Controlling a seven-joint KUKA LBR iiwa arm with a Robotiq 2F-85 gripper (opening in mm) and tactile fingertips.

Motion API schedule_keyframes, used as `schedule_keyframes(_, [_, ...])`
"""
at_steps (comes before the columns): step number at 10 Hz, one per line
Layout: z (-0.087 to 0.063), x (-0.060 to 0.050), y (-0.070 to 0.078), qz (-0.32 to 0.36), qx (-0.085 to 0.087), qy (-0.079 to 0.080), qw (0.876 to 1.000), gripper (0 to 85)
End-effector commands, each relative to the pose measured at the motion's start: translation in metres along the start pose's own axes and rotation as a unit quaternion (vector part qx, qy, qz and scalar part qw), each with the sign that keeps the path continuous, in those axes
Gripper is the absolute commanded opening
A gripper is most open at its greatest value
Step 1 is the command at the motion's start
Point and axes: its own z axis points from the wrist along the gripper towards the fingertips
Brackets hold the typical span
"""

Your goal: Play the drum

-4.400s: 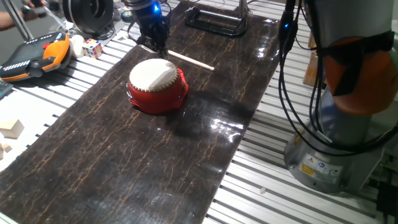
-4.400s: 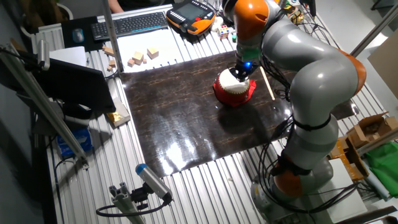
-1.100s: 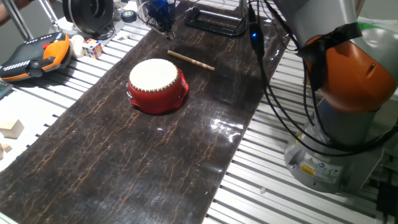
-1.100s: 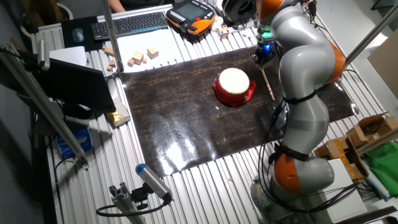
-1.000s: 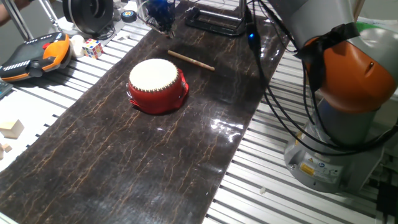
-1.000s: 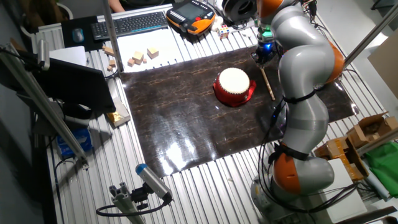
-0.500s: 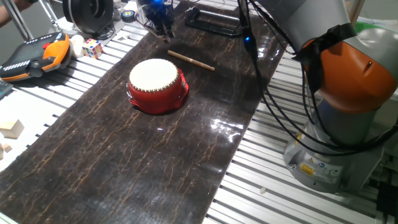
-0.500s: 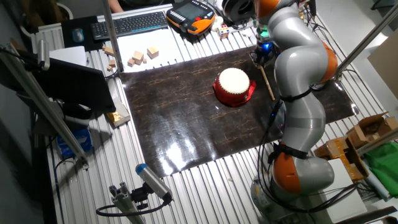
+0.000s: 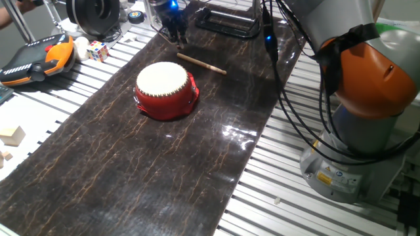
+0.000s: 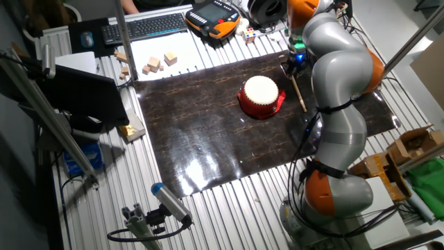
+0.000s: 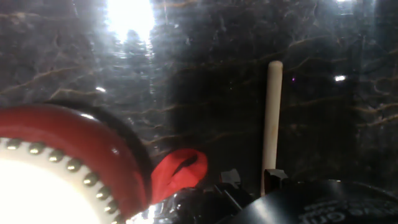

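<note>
One fixed view
Drum (image 9: 166, 89): red body, cream skin up, on the dark marbled mat (image 9: 131, 164), toward its far end, nearer the left edge.
Stick (image 9: 201, 63): thin wooden rod lying flat on the mat just beyond the drum, apart from it.
Gripper (image 9: 174, 36): low over the far end of the stick; jaw state cannot be told here.

The other fixed view
Drum (image 10: 261, 95): near the middle of the mat, skin up.
Stick (image 10: 298, 92): flat, beside the drum on the right-edge side, not touching.
Gripper (image 10: 293, 64): above the stick's far end.

Hand view
Drum (image 11: 68, 152): lower left, studded rim visible, red strap (image 11: 177, 173) at its side.
Stick (image 11: 271, 121): runs upward from the fingers at the bottom; whether they clamp it is unclear.
</note>
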Motion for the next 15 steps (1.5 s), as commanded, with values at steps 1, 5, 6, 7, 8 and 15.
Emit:
schedule_keyframes(1, [0.003, 0.000, -0.001, -0.002, 0.002, -0.004, 1.000, 30.3])
schedule_keyframes(5, [0.006, -0.001, -0.002, 0.004, 0.000, -0.010, 1.000, 29.3])
schedule_keyframes(6, [0.006, -0.001, -0.002, 0.015, 0.005, -0.006, 1.000, 29.3])
schedule_keyframes(7, [0.006, -0.001, -0.002, 0.029, 0.003, 0.004, 1.000, 29.7])
schedule_keyframes(8, [0.006, -0.001, -0.002, 0.036, 0.000, 0.008, 0.999, 29.7])
schedule_keyframes(15, [0.032, -0.011, -0.019, -0.001, 0.007, -0.019, 1.000, 31.0])
